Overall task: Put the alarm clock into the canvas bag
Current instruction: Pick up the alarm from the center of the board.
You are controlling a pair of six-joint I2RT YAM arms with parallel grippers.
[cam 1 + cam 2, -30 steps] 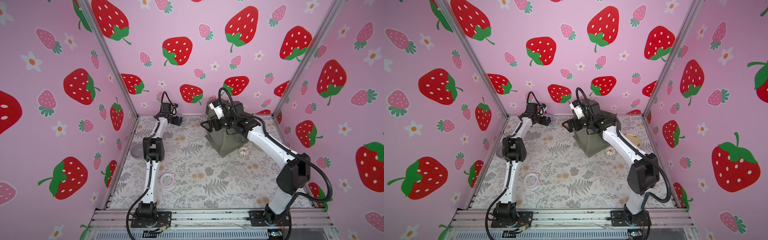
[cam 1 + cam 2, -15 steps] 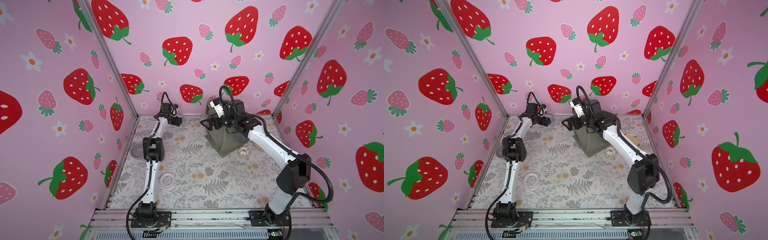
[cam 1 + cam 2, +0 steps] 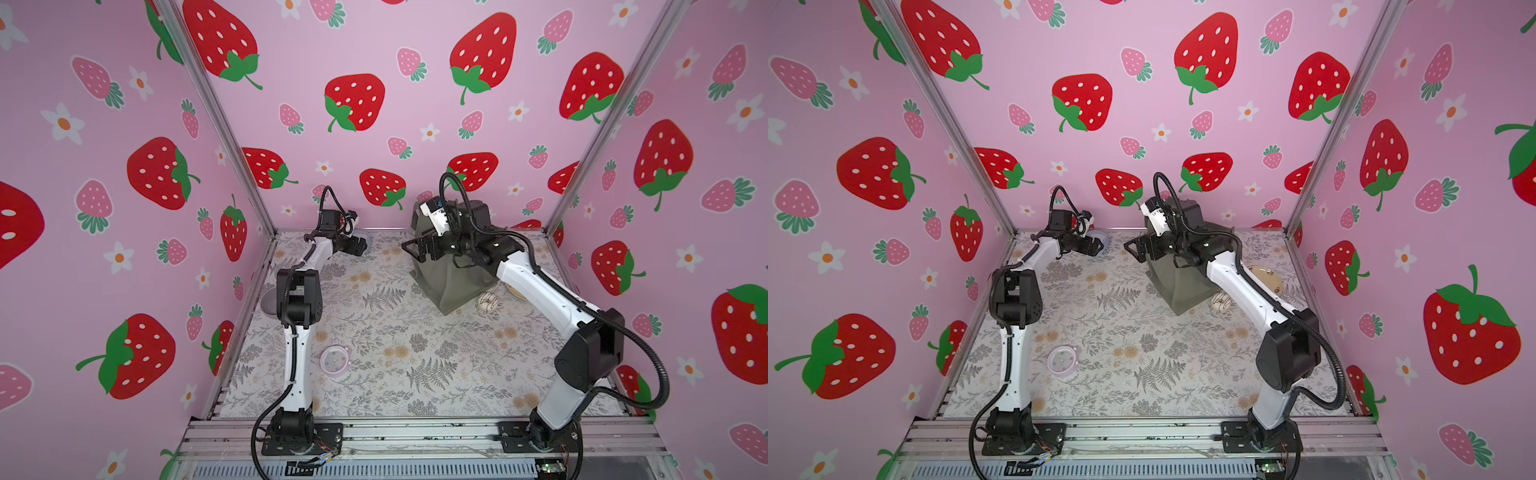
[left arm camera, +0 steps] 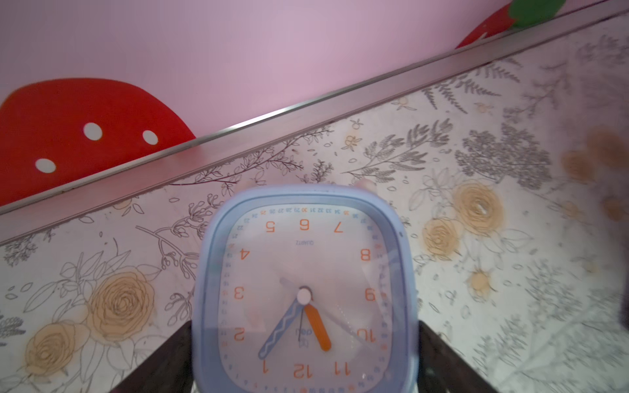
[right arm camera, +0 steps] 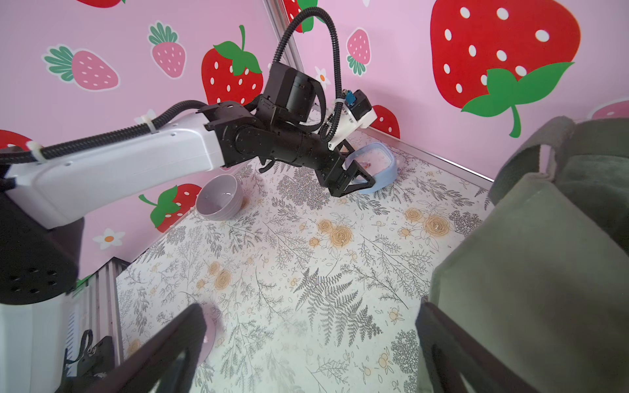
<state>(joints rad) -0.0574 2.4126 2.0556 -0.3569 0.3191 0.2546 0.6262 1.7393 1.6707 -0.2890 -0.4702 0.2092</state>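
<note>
Nearest my bases, a small round pale-pink dish [image 3: 334,360] sits on the fern-and-flower printed table cover [image 3: 395,332], just beside my left arm. Farther in, a plain lilac-grey bowl [image 5: 219,197] stands against the left wall, partly hidden behind my left elbow in both top views. Across the cover, a small round white object with brown stripes [image 3: 488,301] lies touching the foot of the tall grey-green canvas bag [image 3: 449,282], and a round tan plate [image 3: 1264,277] shows behind my right forearm. The canvas bag stands upright in the far right part of the cover, its loop handles raised. My right claw [image 5: 308,308] hangs at the bag's upper side, facing the middle of the table, fingers spread wide with nothing between them; one finger is just beside the fabric. At the far end, close to the rear wall's metal rail [image 4: 306,112] and well apart from the bag, is the pale-blue, rounded-square plastic alarm clock [image 4: 303,272] with orange numerals, outside the bag. My left claw [image 4: 303,326] straddles it, a dark finger pressed against each side of the blue case. Whether the alarm clock rests on the cover or is lifted off it, I cannot tell.
</note>
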